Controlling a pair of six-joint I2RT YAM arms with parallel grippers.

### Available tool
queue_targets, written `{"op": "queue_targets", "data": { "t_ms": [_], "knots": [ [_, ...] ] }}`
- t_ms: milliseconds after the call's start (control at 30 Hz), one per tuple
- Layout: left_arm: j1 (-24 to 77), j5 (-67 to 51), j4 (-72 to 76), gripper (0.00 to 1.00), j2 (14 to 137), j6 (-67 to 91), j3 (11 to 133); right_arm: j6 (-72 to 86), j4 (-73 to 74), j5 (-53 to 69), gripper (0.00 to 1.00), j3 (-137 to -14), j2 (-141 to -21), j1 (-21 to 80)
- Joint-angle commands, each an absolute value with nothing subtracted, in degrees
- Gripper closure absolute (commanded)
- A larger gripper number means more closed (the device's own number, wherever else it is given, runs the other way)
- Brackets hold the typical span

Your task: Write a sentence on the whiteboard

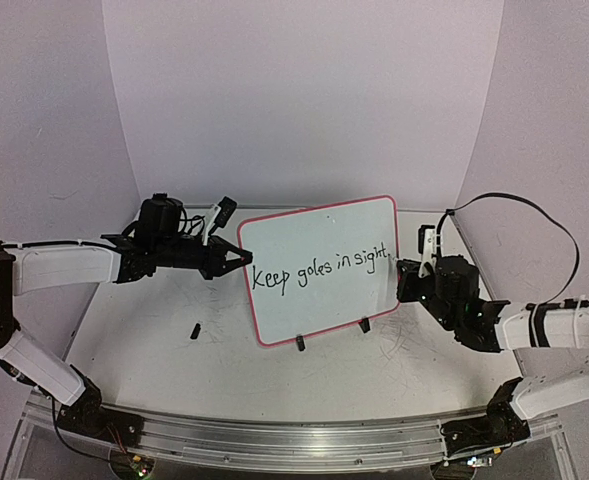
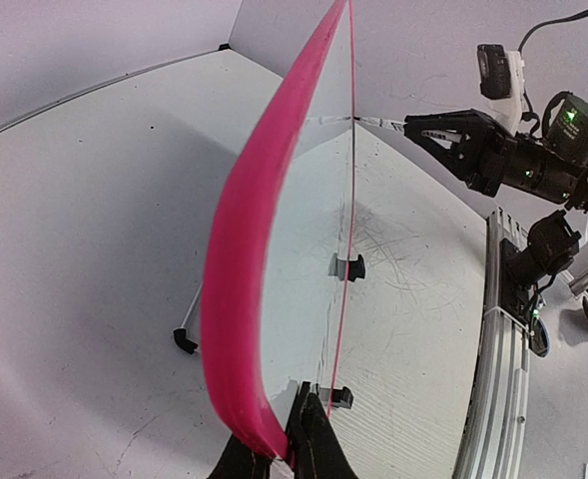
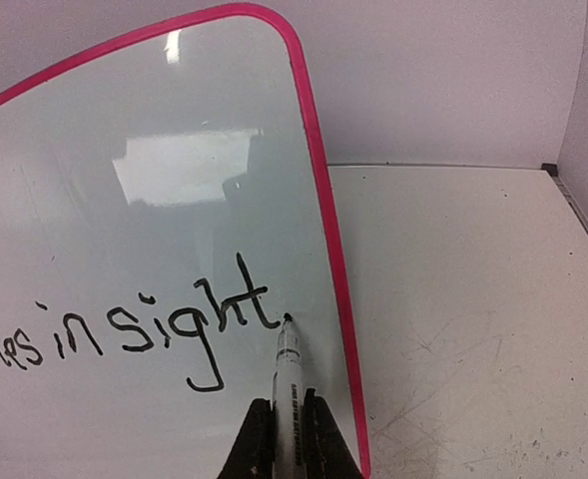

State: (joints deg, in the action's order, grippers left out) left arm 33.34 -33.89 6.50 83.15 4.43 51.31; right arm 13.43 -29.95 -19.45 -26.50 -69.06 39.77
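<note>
The whiteboard (image 1: 314, 230) stands tilted on the table, white with a pink border. The sentence (image 1: 319, 268) runs across it in black and reads "Keep goles in sight". My left gripper (image 1: 244, 258) is shut on the board's left edge; in the left wrist view, the left gripper (image 2: 286, 451) pinches the pink rim (image 2: 244, 249). My right gripper (image 3: 289, 424) is shut on a white marker (image 3: 291, 384). The marker's black tip touches the whiteboard (image 3: 174, 120) just after the "t" of "sight" (image 3: 189, 319), near the right border.
A small black cap (image 1: 195, 329) lies on the table left of the board. Two black clip feet (image 1: 299, 343) (image 1: 365, 324) hold the board's lower edge. An aluminium rail (image 1: 274, 435) runs along the near edge. Lilac walls close off the back and sides.
</note>
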Motion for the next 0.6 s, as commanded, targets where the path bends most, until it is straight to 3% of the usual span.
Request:
{"op": "queue_targets", "data": {
  "t_ms": [0, 167, 400, 567],
  "knots": [
    [32.36, -24.86, 6.22, 1.0, 82.58, -1.85, 52.7, 13.73, -32.4, -21.38, 1.0, -27.99, -71.05, 39.22],
    [32.38, -24.76, 6.24, 1.0, 82.75, -1.87, 52.64, 13.77, -31.75, -20.88, 1.0, -28.3, -69.95, 39.09],
    [32.26, -23.07, 6.23, 1.0, 83.07, -1.2, 52.58, 17.94, -17.08, -17.06, 1.0, -25.92, -49.7, 39.11],
    [32.25, -21.99, 6.22, 0.84, 82.69, -0.8, 53.12, 16.89, -13.08, -18.47, 1.0, -24.69, -42.09, 39.11]
  ]
}}
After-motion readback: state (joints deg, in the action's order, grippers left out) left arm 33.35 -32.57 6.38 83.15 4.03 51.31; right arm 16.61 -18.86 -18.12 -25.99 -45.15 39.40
